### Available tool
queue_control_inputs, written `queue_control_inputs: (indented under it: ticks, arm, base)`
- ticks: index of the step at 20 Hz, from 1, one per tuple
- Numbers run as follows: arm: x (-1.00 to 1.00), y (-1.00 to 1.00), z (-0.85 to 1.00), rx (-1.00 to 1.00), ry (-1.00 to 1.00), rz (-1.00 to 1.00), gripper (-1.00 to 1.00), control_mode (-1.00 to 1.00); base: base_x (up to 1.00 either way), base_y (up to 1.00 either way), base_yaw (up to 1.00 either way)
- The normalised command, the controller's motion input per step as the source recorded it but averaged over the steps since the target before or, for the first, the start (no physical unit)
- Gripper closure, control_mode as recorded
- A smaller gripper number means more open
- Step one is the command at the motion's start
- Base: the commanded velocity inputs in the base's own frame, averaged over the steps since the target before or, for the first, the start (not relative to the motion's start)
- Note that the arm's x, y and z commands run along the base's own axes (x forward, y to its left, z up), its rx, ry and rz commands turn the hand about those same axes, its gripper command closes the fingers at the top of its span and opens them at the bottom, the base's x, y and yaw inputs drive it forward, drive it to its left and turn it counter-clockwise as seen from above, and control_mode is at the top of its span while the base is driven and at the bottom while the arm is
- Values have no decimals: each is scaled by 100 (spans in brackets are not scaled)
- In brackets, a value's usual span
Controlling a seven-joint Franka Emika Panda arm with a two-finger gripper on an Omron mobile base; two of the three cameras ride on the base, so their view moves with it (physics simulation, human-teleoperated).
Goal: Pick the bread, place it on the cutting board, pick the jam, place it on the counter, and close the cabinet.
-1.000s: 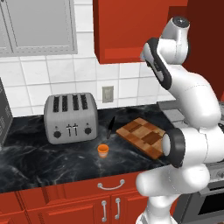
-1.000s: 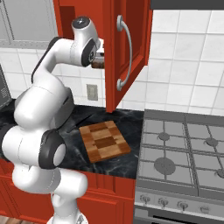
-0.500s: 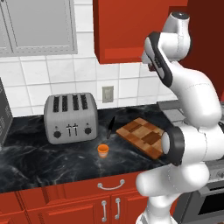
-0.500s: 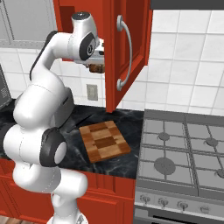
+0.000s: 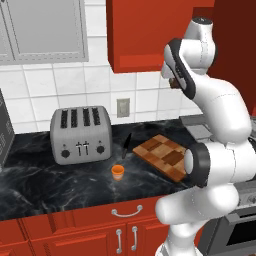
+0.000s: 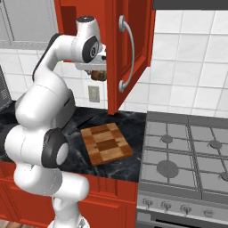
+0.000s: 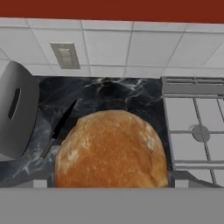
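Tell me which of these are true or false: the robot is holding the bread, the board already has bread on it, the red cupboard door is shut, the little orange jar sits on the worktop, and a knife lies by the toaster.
1. The gripper holds the bread. True.
2. The cutting board has bread on it. False: its top is bare; the loaf is up in the air, near the cabinet.
3. The cabinet door is shut. False: it stands swung open.
4. The jam stands on the counter. True, in front of the toaster.
5. A knife lies between the toaster and the board. True.
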Motion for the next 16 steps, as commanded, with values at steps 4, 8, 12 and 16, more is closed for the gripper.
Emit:
queue_control_inputs:
  ticks: [4, 8, 12, 16]
  arm:
    - [0, 0, -43, 0, 0, 0, 100, -100]
    - [0, 0, -36, 0, 0, 0, 100, -100]
    - [0, 0, -43, 0, 0, 0, 100, -100]
    - [-4, 0, -36, 0, 0, 0, 100, -100]
  base:
    - [0, 0, 0]
    - [0, 0, 0]
    - [0, 0, 0]
    - [0, 0, 0]
